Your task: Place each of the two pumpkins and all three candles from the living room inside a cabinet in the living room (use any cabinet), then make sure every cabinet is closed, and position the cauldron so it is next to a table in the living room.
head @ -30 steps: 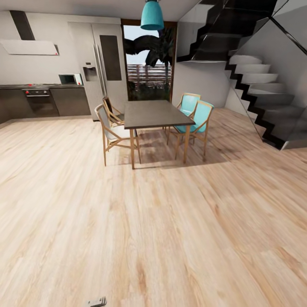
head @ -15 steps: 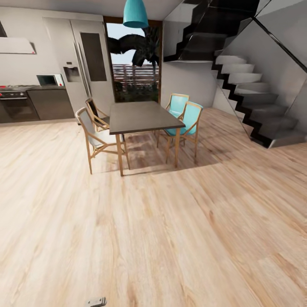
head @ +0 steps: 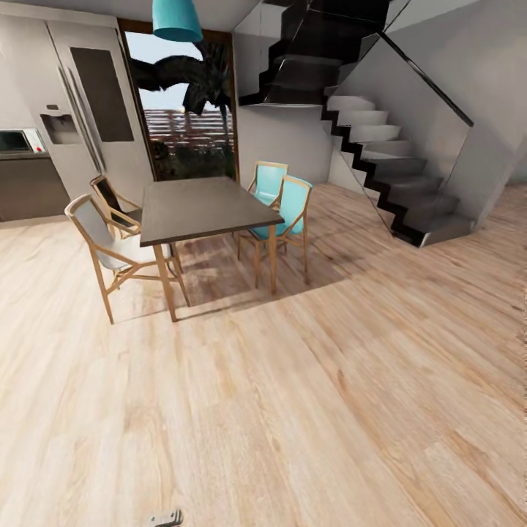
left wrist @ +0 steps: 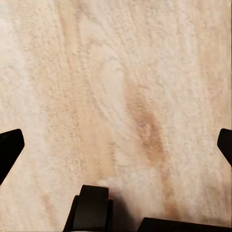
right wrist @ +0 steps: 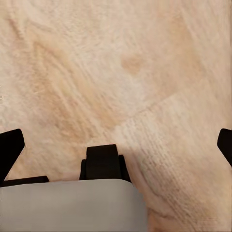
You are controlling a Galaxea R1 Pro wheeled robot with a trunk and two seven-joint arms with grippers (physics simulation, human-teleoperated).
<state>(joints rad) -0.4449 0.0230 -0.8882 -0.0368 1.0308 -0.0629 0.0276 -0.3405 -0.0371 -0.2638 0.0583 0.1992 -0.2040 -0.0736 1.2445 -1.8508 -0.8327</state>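
1. Two grippers, nearest the camera. Left gripper (left wrist: 116, 145): dark fingertips (left wrist: 9, 147) at opposite edges of the left wrist view, spread wide, nothing between them, bare wood floor (left wrist: 121, 87) below. Right gripper (right wrist: 116, 145): fingertips (right wrist: 10, 147) likewise far apart, holding nothing, over the same planking (right wrist: 125, 72); grey robot body (right wrist: 67, 205) and a dark wheel (right wrist: 103, 162) close under it.
2. Small grey robot part (head: 167, 519), low in the head view, well short of the dining table.
3. Wide stretch of pale plank floor (head: 307, 410), between robot and dining table.
4. Dining table (head: 197, 208): dark top, light wooden legs.
5. Four chairs around the dining table: one pale-seated and one dark-seated (head: 102, 245) on its left side, two turquoise (head: 289, 208) on its right side.
6. Turquoise pendant lamp (head: 177, 20), above the dining table.
7. Glazed doorway (head: 187, 124), behind the dining table, dark foliage beyond.
8. Grey refrigerator (head: 80, 110), left of the dining table and behind it.
9. Staircase (head: 380, 154), right of the dining table, dark undersides, pale treads.
10. Pumpkins, candles, cabinet, cauldron: whereabouts cannot be told.
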